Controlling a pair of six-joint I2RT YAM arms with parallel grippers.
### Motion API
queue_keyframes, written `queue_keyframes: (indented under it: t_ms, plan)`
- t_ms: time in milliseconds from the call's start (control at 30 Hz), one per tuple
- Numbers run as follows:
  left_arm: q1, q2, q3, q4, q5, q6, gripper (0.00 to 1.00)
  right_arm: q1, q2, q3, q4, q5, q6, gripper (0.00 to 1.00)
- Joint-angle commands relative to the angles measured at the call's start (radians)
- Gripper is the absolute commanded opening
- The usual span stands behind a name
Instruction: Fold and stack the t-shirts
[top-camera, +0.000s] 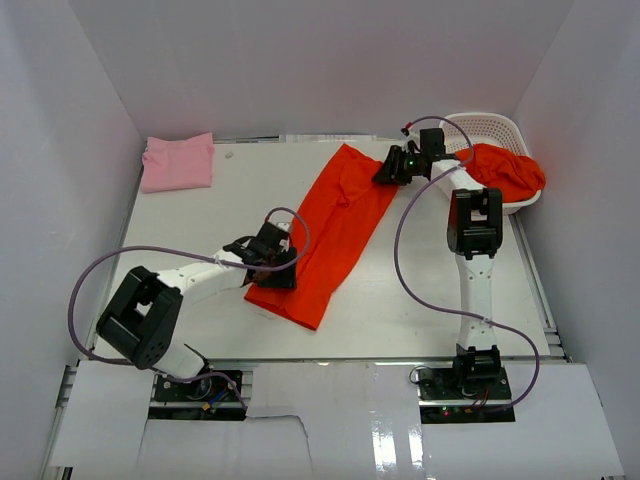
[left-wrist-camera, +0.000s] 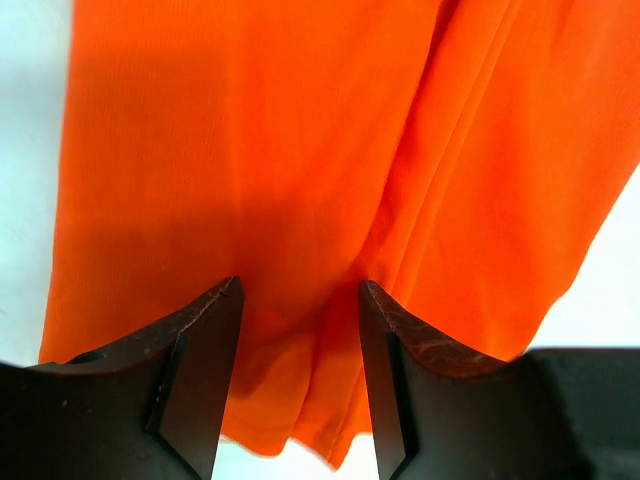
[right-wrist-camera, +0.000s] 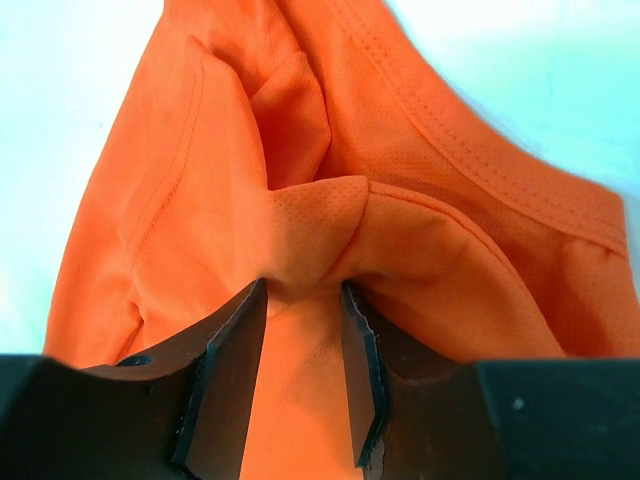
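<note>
An orange-red t-shirt (top-camera: 335, 225) lies as a long diagonal strip on the white table (top-camera: 200, 230). My left gripper (top-camera: 275, 258) sits over its lower left edge. In the left wrist view that gripper (left-wrist-camera: 300, 285) stands open above the cloth (left-wrist-camera: 250, 140), near the hem. My right gripper (top-camera: 393, 168) is at the shirt's far right corner. There its jaws (right-wrist-camera: 305, 285) stand partly apart, open, and a raised fold of the cloth (right-wrist-camera: 310, 215) bunches at their tips. A folded pink t-shirt (top-camera: 178, 162) lies at the back left. Another orange-red t-shirt (top-camera: 508, 168) hangs out of the basket.
The white lattice basket (top-camera: 492, 128) stands at the back right corner, close behind the right arm. White walls close in the table on three sides. Cables loop from both arms over the table.
</note>
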Motion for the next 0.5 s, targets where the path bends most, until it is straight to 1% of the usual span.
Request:
queue_keyframes:
  t_ms: [0,100,200,367,467]
  plan:
    - [-0.045,-0.079,-0.043,-0.014,-0.011,-0.065,0.6,0.005,0.074,0.061,0.026,0.021,0.032,0.43]
    - [-0.057,-0.123,-0.077,-0.028,-0.031,-0.091,0.6,0.005,0.1,0.109,0.032,0.015,0.061,0.43]
    - [-0.064,-0.156,-0.106,-0.034,-0.028,-0.105,0.6,0.005,0.11,0.121,0.066,0.013,0.092,0.45]
    - [-0.106,-0.169,-0.148,-0.029,-0.02,-0.156,0.6,0.007,0.146,0.162,0.098,-0.021,0.139,0.47]
    - [-0.146,-0.156,-0.157,-0.011,-0.02,-0.189,0.6,0.008,0.154,0.156,0.139,-0.036,0.168,0.47]
